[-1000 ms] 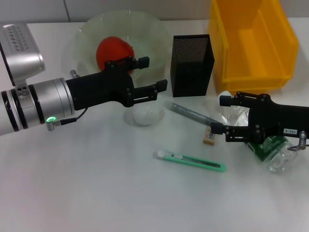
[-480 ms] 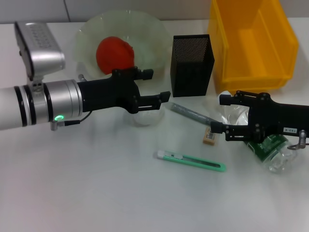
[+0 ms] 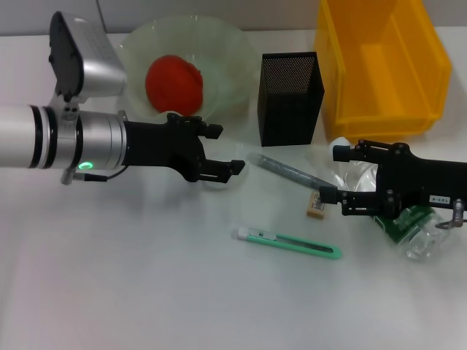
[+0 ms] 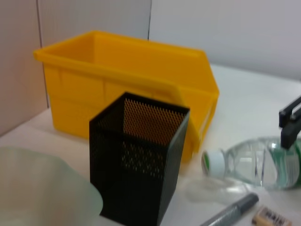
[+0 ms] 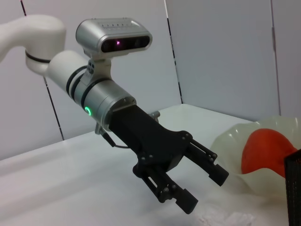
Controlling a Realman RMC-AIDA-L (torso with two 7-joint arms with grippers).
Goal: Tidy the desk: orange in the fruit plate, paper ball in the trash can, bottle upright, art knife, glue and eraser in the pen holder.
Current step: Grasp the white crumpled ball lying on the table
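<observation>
Counting one item done — orange point(image 3: 174, 82) in fruit plate point(image 3: 237, 55). Left gripper point(image 3: 221, 150) spread over paper ball point(image 3: 219, 177); right gripper point(image 3: 338, 176) spread beside lying bottle point(image 3: 408, 230). Art knife point(image 3: 287, 243), glue point(image 3: 286, 169), eraser point(image 3: 316, 206) on desk — pen holder point(image 3: 290, 98) apparently unfilled.

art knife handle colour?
Mint green, with a white end and a dark slider; the art knife shows best in the head view, lying flat on the table.

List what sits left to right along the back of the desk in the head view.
Plate holding the orange → pen holder → yellow bin.
</observation>
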